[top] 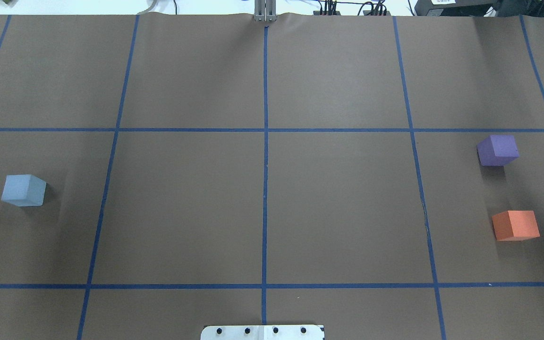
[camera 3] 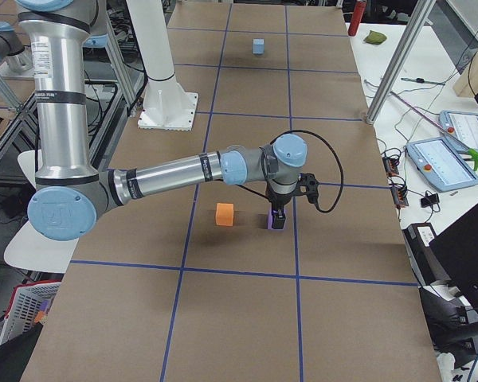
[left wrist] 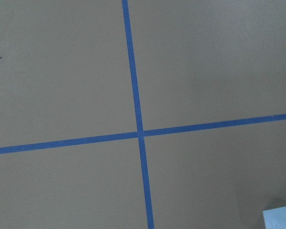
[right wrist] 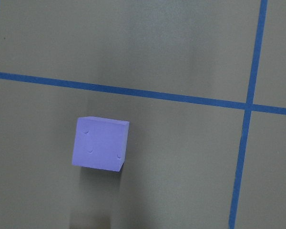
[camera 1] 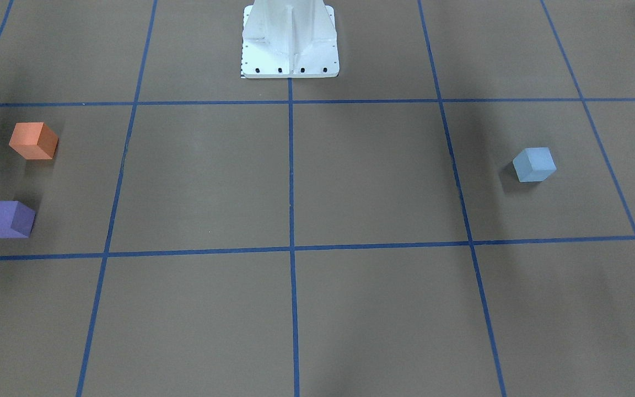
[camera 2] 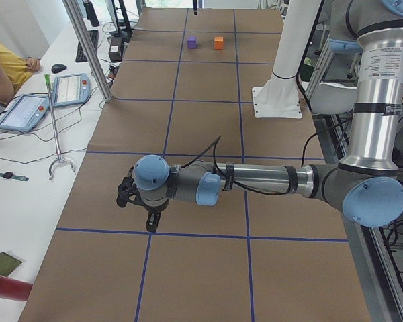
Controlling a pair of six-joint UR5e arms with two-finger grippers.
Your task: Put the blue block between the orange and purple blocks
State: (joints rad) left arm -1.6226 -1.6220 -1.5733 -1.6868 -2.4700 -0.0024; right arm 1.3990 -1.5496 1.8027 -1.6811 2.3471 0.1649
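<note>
You'll find the blue block [top: 23, 190] alone on the robot's left side of the table [top: 272, 212]. It is well apart from the orange block [top: 515, 225] and purple block [top: 497, 149], which sit near each other on the right with a gap between them. The left gripper [camera 2: 151, 223] hangs high over the table and the right gripper [camera 3: 277, 216] hangs over the purple block. You cannot tell whether either is released or clenched.

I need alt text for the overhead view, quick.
Blue block sits alone at far left of the brown taped-grid table; purple block and orange block stand apart at far right, orange nearer the robot. No arm shows.
</note>
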